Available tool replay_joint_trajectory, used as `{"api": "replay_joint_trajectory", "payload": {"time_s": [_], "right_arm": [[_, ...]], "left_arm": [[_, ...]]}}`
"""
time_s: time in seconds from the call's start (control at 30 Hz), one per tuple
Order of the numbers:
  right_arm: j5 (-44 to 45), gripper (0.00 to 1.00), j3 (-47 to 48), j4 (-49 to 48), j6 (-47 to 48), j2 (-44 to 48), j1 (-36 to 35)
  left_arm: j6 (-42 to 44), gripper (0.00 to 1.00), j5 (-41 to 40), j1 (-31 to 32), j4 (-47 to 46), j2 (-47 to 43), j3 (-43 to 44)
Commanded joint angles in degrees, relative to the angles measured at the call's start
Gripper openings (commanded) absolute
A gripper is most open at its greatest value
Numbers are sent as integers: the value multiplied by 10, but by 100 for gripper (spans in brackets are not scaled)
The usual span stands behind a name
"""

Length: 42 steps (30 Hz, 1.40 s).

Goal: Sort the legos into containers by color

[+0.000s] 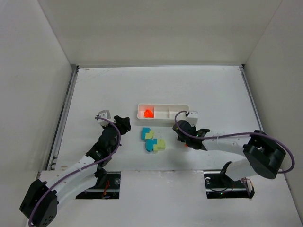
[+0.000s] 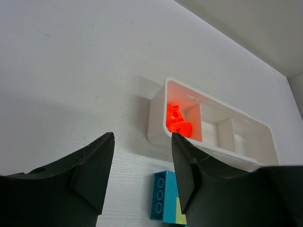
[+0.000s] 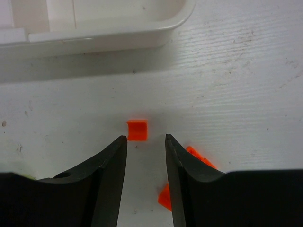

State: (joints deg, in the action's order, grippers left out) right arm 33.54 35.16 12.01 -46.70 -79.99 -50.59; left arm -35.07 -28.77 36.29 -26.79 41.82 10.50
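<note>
White table [image 1: 213, 90] carries everything. Near its middle sits the tray [image 1: 162, 112], with some orange-red lego [image 1: 148, 113] in its left-end compartment.

The right gripper [image 3: 146, 144] hangs just off the near wall of the tray's right end, jaws apart with nothing between them. The left gripper [image 2: 142, 137] stands off the tray's left end, also apart and empty.

A teal and yellow-green cluster [image 1: 152, 140] lies by the tray's near side, between the arms.

The loose orange-red block [image 3: 137, 130] lies just ahead of the right fingertips, between them and the tray wall, slightly toward the finger on the left of the wrist view. It looks about square, with no clear long axis. The right arm is plainly nearer, so a short reach forward should straddle it.
</note>
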Motion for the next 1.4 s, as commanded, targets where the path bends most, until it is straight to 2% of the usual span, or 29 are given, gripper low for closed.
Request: {"api": "replay_joint_trajectory", "payload": {"time_s": [0.0, 0.3, 0.47, 0.57, 0.7, 0.8, 1.07, 1.27, 1.3, 1.37], "right_arm": [[1, 43, 33, -23, 10, -12, -1], [1, 35, 42, -17, 7, -39, -1], [6, 19, 44, -9, 6, -42, -1], [28, 15, 45, 2, 6, -12, -5], [22, 15, 70, 11, 25, 53, -28], [-4, 16, 119, -10, 56, 50, -47], [-44, 16, 292, -101, 137, -111, -52], [-74, 16, 391, -104, 144, -218, -35], [-78, 16, 398, -106, 141, -226, -32], [-87, 26, 403, -111, 134, -229, -30]], "left_arm": [[-3, 49, 1, 3, -25, -1, -2], [-4, 49, 1, 4, -25, -5, -4], [-4, 49, 1, 5, -25, 0, -2], [-4, 49, 1, 3, -25, -1, -2], [-4, 49, 1, 3, -26, 2, -1], [-4, 49, 1, 5, -32, 9, 0], [3, 49, 1, -3, -28, 5, -2], [4, 49, 1, 0, -27, 5, -2], [4, 49, 1, 0, -27, 5, -2], [4, 49, 1, 0, -27, 3, -3]]}}
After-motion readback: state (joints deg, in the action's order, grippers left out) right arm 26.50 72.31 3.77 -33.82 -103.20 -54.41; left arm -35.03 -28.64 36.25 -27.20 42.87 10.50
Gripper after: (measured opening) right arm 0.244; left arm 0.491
